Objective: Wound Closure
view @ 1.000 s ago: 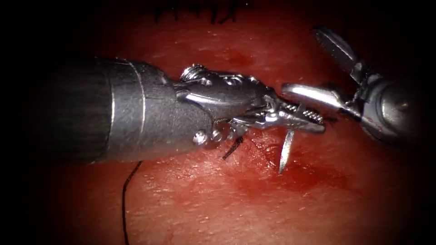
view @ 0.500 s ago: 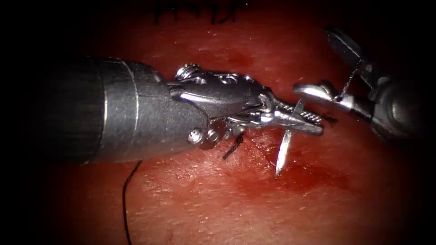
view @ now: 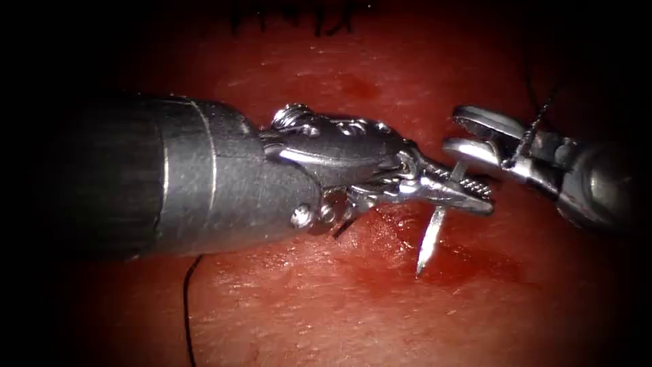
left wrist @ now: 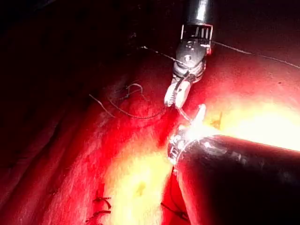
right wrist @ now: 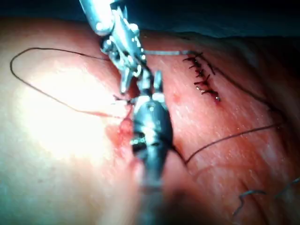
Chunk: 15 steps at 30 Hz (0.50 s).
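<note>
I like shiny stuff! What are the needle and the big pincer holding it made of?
The needle looks like polished steel: thin, silvery, glinting along its length. The left pincer gripping it looks like bright metal too, with toothed jaws; its shaft looks like dull dark grey material, perhaps coated metal or plastic.

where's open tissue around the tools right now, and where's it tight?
Open: tissue below the needle tip, right of the thread. Tight: left tool, shut on the needle near mid-curve, tip clear of tissue; right tool, nearly shut, at the needle's upper end.

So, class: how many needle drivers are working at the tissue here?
2. The left needle driver grips the needle beside the red fluid; the right needle driver faces it, jaws nearly shut.
</note>
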Available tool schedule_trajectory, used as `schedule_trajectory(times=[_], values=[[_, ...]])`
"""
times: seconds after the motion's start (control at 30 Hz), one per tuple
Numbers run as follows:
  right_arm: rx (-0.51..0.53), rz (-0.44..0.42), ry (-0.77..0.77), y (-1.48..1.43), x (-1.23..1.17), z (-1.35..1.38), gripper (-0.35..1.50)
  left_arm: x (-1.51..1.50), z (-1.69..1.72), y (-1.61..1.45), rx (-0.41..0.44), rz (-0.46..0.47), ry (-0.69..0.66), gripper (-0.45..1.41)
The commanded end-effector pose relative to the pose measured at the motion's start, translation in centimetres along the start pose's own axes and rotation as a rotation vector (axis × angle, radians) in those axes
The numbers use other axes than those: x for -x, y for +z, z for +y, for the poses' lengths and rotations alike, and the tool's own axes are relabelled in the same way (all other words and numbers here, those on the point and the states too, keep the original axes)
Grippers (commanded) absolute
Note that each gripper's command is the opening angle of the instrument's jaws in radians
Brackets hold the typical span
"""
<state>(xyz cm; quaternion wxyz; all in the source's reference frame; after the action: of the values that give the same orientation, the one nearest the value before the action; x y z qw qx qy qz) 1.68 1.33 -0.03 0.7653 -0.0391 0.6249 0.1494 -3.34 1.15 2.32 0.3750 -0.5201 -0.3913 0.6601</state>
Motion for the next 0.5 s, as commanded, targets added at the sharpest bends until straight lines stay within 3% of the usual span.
schedule_trajectory(times=[0.03,0.13,0.3,0.5], values=[[0.004,-0.002,-0.013,0.01,0.06,0.00,-0.35,-0.05,-0.09,0.08,-0.059,0.035,0.049,0.98],[0.021,-0.027,-0.049,-0.05,0.08,0.03,-0.35,-0.12,-0.13,0.07,-0.113,0.055,0.103,1.20],[0.054,-0.068,-0.110,-0.14,0.12,0.09,-0.35,-0.10,-0.15,-0.05,-0.158,0.007,0.180,1.20],[0.116,-0.135,-0.197,-0.16,0.28,0.13,-0.35,0.03,-0.12,-0.17,-0.281,-0.152,0.246,1.03]])
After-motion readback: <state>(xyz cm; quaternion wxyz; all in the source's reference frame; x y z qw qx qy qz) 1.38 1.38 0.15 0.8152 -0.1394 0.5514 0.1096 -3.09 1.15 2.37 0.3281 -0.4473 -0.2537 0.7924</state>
